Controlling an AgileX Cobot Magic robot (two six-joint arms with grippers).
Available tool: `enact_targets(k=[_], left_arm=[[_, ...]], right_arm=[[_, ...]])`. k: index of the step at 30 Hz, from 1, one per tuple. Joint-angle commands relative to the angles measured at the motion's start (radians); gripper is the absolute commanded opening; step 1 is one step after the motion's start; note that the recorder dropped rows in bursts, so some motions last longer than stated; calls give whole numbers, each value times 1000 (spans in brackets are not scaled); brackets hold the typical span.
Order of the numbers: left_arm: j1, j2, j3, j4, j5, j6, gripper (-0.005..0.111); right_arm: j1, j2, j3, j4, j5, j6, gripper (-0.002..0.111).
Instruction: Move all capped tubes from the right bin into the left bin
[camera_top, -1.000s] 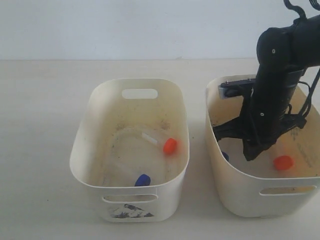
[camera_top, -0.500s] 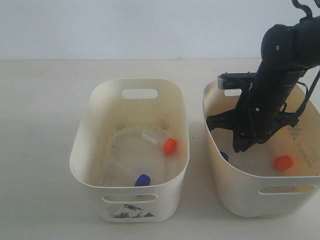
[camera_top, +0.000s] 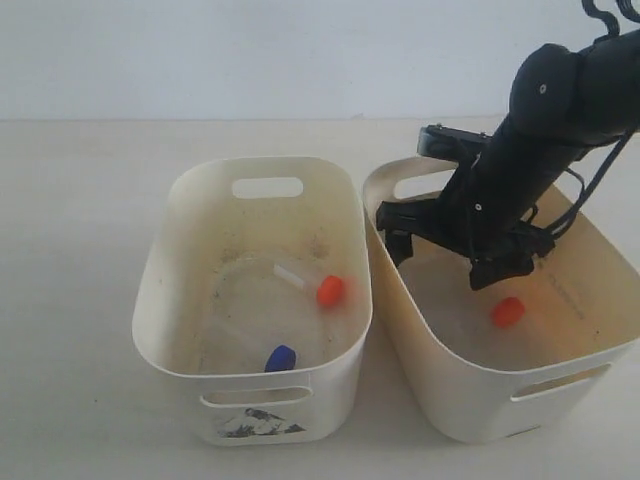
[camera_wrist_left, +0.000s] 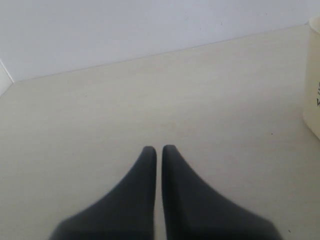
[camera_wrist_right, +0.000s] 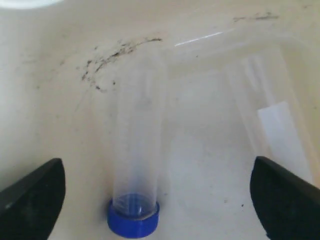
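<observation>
Right pincer (camera_wrist_right: 158, 167) is spread wide, down inside the cream-yellow oval plastic bin (camera_top: 470, 400) on the right, and holds nothing. A clear plastic tube with a dark blue screw cap (camera_wrist_right: 135, 165) lies flat on that bin's floor between the fingers. Neither finger touches it. My read is that it's straddling the barrel for a pinch across it, so this is pre-grasp.

A second clear tube with a white label strip (camera_wrist_right: 280, 130) lies beside it. It probably belongs to the orange cap (camera_top: 507, 311) seen from outside, but the wrist view crops the cap, so I can't confirm.

The off-white oval plastic bin with a torn dark label (camera_top: 160, 300) on the left holds a clear orange-capped tube (camera_top: 325, 288) and a blue cap (camera_top: 281, 358). That cap's tube body is nearly invisible against the floor.

Left pincer (camera_wrist_left: 159, 150) is pressed together and empty over the bare counter (camera_wrist_left: 100, 110), I'd guess parked clear of the work. It's outside the exterior view.

The right bin's left wall blocks its blue cap from the exterior view. The right bin looks tilted. Can't tell whether the arm leans on it or whether the two rims touch.
</observation>
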Motion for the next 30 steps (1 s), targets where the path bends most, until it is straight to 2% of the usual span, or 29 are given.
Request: enact_targets(k=[1, 6, 13, 18, 30], left_arm=[[-1, 0, -4, -3, -4, -10, 4], [-1, 0, -4, -3, -4, -10, 4], [-1, 0, -4, -3, -4, -10, 4], [-1, 0, -4, -3, -4, -10, 4], [-1, 0, -4, -3, -4, -10, 4]], right_arm=[[-2, 2, -3, 8, -15, 0, 93], [-2, 17, -3, 8, 21, -4, 93], [-2, 15, -5, -131, 79, -4, 93], [-2, -10, -28, -138, 81, -30, 93], [-2, -37, -121, -213, 282, -34, 93]])
